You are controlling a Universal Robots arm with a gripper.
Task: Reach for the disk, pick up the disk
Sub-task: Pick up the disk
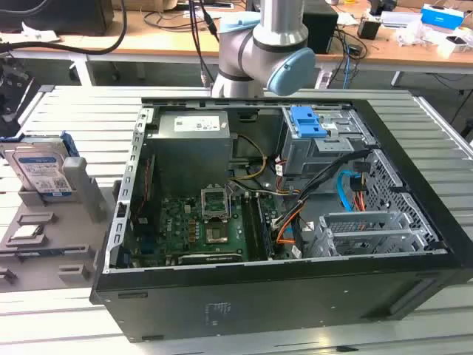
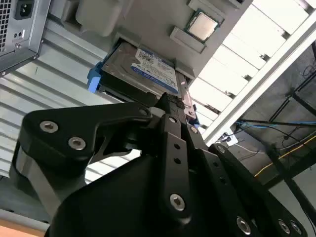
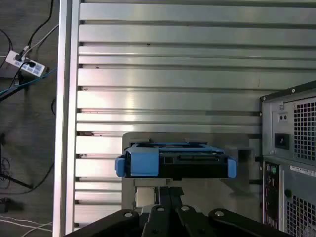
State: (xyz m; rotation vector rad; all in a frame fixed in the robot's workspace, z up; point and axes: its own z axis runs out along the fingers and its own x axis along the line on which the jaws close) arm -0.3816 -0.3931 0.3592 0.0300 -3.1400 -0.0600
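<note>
- Exterior view: saw a silver slatted metal table (image 1: 66, 111) carrying everything.
- Found a large black desktop computer case (image 1: 244, 303) lying open on its side mid-table, with a green motherboard (image 1: 199, 225) exposed inside.
- Noted a grey and light-blue jointed robot arm (image 1: 259, 44) rising behind the case.
- Spotted a tall grey slotted plastic stand (image 1: 77, 181) beside the case, toward the exterior view's left.
- Found the disk (image 1: 41, 171), a flat rectangular silver-grey hard drive with a white-and-blue label and a blue plastic rail, standing on edge in that stand.
- Saw the disk again in the second wrist view (image 2: 148, 71) and edge-on in the first wrist view (image 3: 175, 163).
- Saw the black gripper (image 2: 170, 101) (image 3: 167, 190) in both wrist views, pointed at the disk and near it, jaws drawn together with nothing held.
- Noticed a small square silver processor chip (image 2: 202, 25) lying on the stand's base.
</note>
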